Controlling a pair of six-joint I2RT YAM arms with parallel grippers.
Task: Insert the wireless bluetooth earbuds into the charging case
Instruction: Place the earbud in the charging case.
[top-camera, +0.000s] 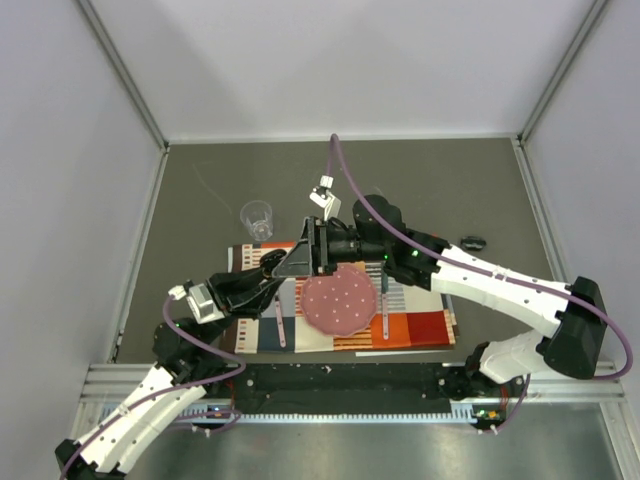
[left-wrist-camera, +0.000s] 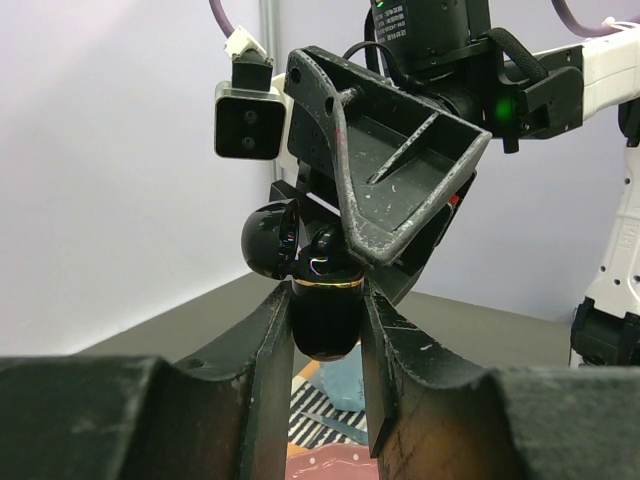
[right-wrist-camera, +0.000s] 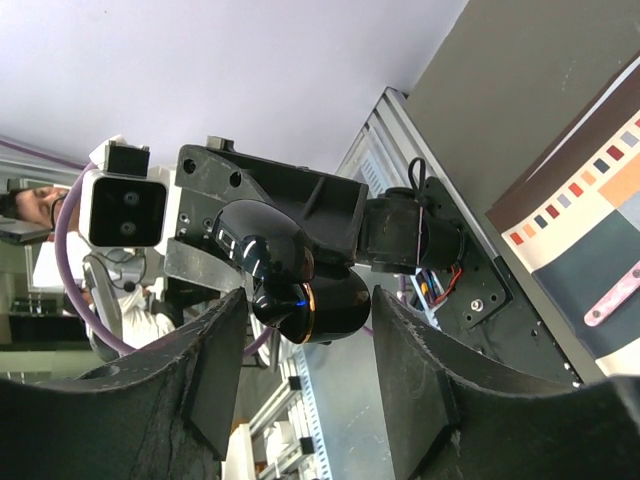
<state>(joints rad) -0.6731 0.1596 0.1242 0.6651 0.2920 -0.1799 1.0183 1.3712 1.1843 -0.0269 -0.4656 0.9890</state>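
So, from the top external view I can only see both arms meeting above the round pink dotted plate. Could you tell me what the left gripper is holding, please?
Observer: The left gripper is clamped on the small glossy black charging case, which it holds up off the table.
Operator: Thank you. Is the case open?
Observer: Yes. Its rounded lid is swung up to one side, above a thin gold band around the case's top.
Operator: And what is the right gripper doing?
Observer: The right gripper has its jaws standing on either side of the case. I cannot tell whether they press on it.
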